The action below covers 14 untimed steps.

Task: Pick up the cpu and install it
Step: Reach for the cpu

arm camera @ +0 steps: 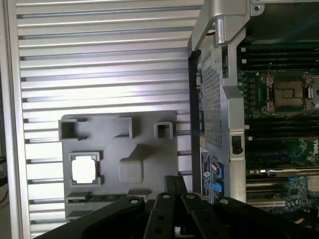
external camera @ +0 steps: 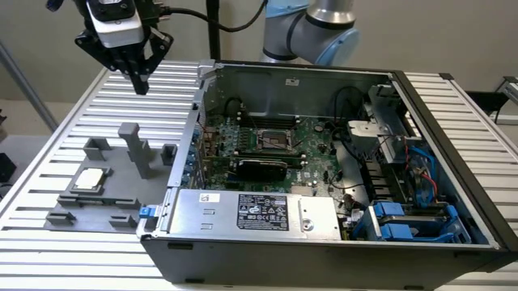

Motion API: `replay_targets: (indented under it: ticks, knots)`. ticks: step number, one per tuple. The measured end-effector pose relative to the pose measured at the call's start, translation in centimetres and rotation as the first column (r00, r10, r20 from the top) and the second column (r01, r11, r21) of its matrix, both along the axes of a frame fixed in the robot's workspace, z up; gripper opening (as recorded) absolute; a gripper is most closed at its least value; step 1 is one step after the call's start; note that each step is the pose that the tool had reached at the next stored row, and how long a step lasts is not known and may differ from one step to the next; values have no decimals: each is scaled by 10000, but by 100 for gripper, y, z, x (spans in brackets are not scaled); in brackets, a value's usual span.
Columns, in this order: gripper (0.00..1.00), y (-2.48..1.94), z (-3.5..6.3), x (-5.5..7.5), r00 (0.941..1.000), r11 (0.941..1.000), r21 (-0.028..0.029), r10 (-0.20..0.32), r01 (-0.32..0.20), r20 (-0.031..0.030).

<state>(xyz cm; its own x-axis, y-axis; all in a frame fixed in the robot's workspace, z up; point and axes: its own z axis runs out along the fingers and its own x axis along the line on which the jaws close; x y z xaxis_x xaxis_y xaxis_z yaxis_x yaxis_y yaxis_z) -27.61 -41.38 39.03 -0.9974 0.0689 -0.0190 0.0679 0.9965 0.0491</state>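
Note:
The cpu [external camera: 90,177] [arm camera: 83,168], a small silvery-white square chip, lies in a recess of the grey plastic fixture [external camera: 101,206] [arm camera: 119,149] on the slatted table, at the exterior view's left. My gripper [external camera: 141,85] [arm camera: 172,186] hangs high above the table behind the fixture, well apart from the cpu, fingers shut together with nothing between them. Inside the open computer case [external camera: 324,242], the black metal-framed socket [external camera: 275,140] [arm camera: 289,94] sits on the green motherboard [external camera: 316,170] with its middle bare.
The grey fixture carries upright posts [external camera: 133,145] and blocks. A silver power supply [external camera: 259,213] fills the case's front. Cables and blue drive caddies [external camera: 413,221] crowd the case at the exterior view's right. The case wall [arm camera: 219,99] stands between fixture and motherboard.

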Motion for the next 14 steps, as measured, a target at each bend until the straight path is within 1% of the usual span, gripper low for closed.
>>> replay_targets:
  ticks: [7, 14]
  knots:
    - [11, -3, -39, -319, 10000, 10000, 0, 0, 0, 0]
    - [11, -9, -113, -636, 10000, 10000, 0, 0, 0, 0]
